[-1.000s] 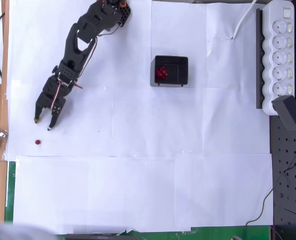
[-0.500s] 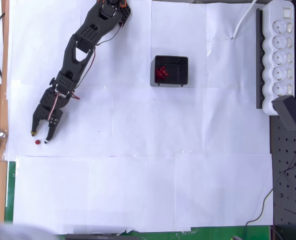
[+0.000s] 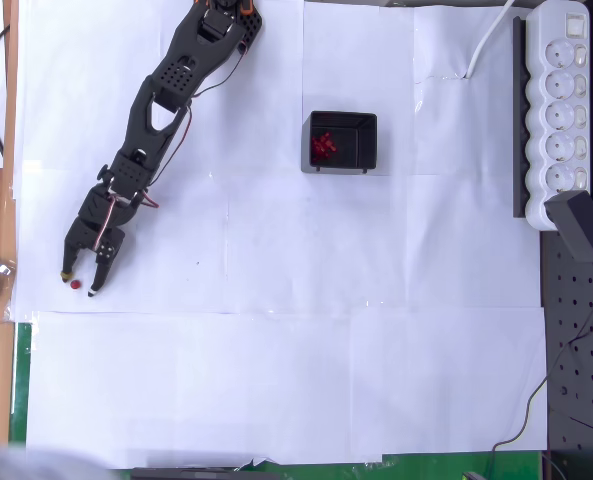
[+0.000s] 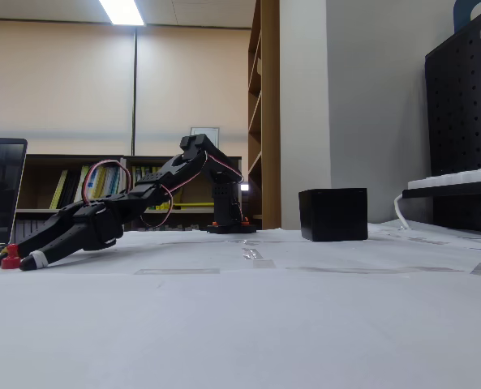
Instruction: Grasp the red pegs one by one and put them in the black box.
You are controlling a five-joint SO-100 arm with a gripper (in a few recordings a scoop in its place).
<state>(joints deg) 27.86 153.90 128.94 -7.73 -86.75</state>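
Black two-finger pincer, jaws open, has dropped forward to straddle the last tiny dark-red peg; closing comes next, then the small black open-topped plastic box.

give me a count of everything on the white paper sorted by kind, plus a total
Loose red peg between the open tool's tips: 1
Red pegs in the black box: a cluster, too bunched to count
Black box: 1
White power strip at the right edge: 1
Total, with the cluster as one: 4
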